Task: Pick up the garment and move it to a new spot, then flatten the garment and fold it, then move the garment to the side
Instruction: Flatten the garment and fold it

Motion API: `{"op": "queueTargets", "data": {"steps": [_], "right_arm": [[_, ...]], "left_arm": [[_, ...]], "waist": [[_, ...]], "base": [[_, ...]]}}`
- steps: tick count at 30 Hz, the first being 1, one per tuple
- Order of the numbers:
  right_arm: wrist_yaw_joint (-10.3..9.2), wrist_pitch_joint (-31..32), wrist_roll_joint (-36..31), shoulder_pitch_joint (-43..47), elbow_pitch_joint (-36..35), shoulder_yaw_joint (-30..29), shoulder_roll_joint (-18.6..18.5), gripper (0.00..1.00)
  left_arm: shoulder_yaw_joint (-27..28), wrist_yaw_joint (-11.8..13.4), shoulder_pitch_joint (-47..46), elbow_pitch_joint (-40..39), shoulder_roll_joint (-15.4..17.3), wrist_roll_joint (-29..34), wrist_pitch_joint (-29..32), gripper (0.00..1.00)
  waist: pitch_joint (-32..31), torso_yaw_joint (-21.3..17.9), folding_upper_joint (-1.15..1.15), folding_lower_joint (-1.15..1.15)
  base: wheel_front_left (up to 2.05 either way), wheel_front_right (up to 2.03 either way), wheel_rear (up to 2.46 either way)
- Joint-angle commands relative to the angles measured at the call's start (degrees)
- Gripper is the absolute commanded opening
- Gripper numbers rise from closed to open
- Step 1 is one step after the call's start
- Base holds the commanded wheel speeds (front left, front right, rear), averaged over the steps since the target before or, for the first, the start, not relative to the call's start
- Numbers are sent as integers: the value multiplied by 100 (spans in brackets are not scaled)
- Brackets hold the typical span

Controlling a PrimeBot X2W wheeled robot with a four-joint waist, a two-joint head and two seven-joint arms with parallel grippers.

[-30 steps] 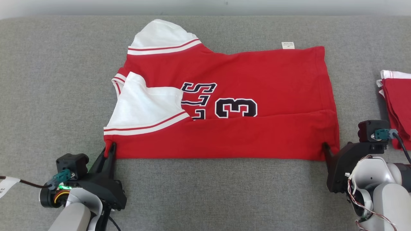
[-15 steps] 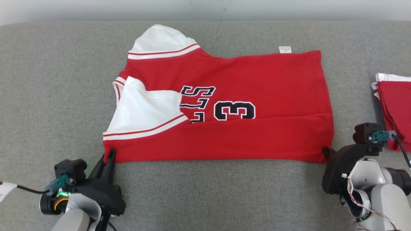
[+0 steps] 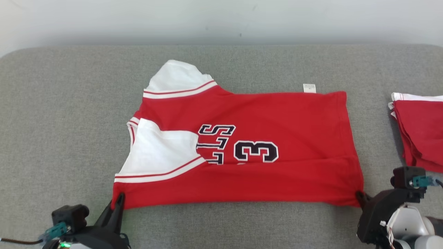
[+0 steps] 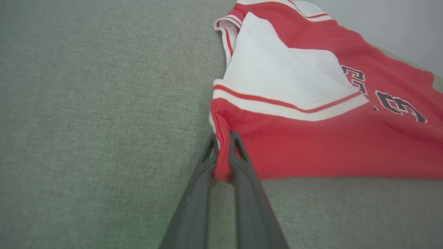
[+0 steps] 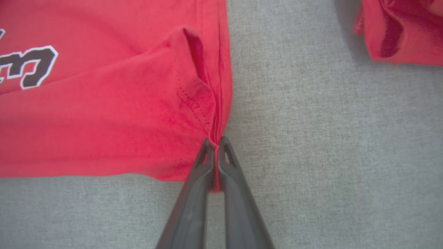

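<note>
I see the shirt (image 3: 249, 138) spread on the grey cushion (image 3: 69, 121), collar end to the left. The left gripper (image 4: 223, 140) is clamped on the shirt's near left corner. The right gripper (image 5: 215, 142) is clamped on its near right corner. A folded red pile (image 3: 420, 138) lies apart, far right.

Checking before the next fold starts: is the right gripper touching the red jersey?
Touching. In the right wrist view the right gripper is shut on a corner of the red jersey, its hem pinched between the fingers.
</note>
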Motion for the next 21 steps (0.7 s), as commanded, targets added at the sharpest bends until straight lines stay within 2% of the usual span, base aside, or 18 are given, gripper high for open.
{"op": "queueTargets", "data": {"steps": [1, 10, 16, 20, 21], "right_arm": [[-16, 45, 35, 115, -71, -6, -11, 0], [-16, 446, 283, 792, -526, 1, -8, 0], [-17, 548, 414, 1169, -685, 5, -10, 0], [-17, 618, 441, 1311, -656, 25, -8, 0], [-17, 611, 470, 1319, -649, 55, -9, 0]], "left_arm": [[29, 61, 152, -123, 79, -38, 36, 0], [-24, 582, 1125, -1397, 396, -129, 629, 0], [6, 828, 1606, -1702, 472, -198, 744, 0], [-9, 861, 1701, -1695, 482, -130, 677, 0], [-28, 846, 1674, -1648, 450, -110, 632, 9]], "waist": [[-50, 3, 0, 0], [-108, -19, 0, 0], [-166, -28, 0, 0], [-196, -13, 0, 0], [-200, -4, 0, 0]], "base": [[0, 0, 0], [0, 0, 0], [0, 0, 0], [0, 0, 0], [0, 0, 0]]}}
